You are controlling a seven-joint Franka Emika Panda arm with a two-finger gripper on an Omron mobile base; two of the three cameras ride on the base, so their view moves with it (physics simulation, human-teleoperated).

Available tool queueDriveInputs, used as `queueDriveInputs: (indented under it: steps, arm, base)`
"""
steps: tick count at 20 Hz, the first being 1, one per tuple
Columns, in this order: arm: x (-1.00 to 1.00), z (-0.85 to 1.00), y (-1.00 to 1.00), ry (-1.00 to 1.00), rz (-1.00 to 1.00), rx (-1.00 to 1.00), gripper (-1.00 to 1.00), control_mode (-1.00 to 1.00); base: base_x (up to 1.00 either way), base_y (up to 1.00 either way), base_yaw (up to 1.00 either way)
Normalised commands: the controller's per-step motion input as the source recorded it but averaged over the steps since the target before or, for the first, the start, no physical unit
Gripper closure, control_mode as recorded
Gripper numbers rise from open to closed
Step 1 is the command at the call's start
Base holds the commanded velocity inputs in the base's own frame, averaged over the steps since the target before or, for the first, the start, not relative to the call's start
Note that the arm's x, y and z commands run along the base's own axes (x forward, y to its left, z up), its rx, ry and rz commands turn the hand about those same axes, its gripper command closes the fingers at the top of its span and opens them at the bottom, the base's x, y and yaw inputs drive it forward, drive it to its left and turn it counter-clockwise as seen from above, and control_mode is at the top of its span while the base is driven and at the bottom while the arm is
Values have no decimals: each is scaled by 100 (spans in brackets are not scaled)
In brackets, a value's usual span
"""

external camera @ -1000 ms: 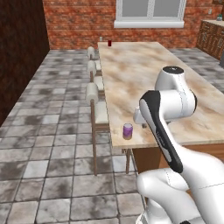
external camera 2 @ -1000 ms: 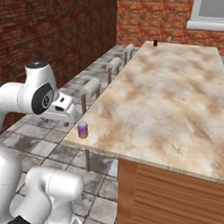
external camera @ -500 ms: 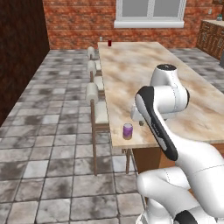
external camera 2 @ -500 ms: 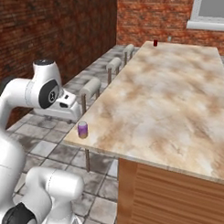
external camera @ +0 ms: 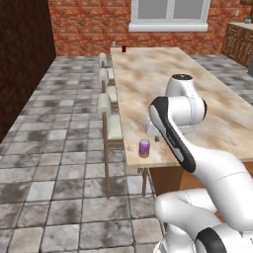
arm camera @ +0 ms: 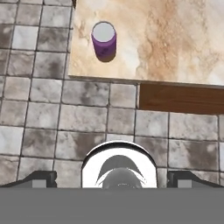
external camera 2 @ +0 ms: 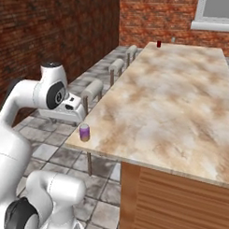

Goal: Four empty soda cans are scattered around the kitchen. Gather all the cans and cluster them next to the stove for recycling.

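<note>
Gripper [arm camera: 112, 177] jaws spread wide and empty, hanging over the floor short of the counter's [external camera: 197, 84] near corner; the purple soda can [external camera: 144, 147] stands upright at that corner, ahead of and below the fingertips, its axis vertical, another red can [external camera: 123, 48] far off.

A purple can [external camera: 144, 147] stands upright near the counter's [external camera: 148, 74] front corner; a red can [external camera: 123, 48] sits at the far end. Stools [external camera: 105, 105] line the left side; the arm [external camera: 173, 128] bends just beside the purple can.
</note>
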Motion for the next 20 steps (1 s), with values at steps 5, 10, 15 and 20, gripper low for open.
queueDriveInputs:
  steps: [5,10,15,20]
  arm:
    - [16,-23,0,0,0,0,-100,-100]
    - [20,-19,0,-1,0,0,-100,-100]
    - [20,-14,0,0,0,0,-100,-100]
    - [22,-11,2,0,0,0,-100,-100]
  base:
    - [0,0,0]
    - [0,0,0]
    - [0,0,0]
    - [0,0,0]
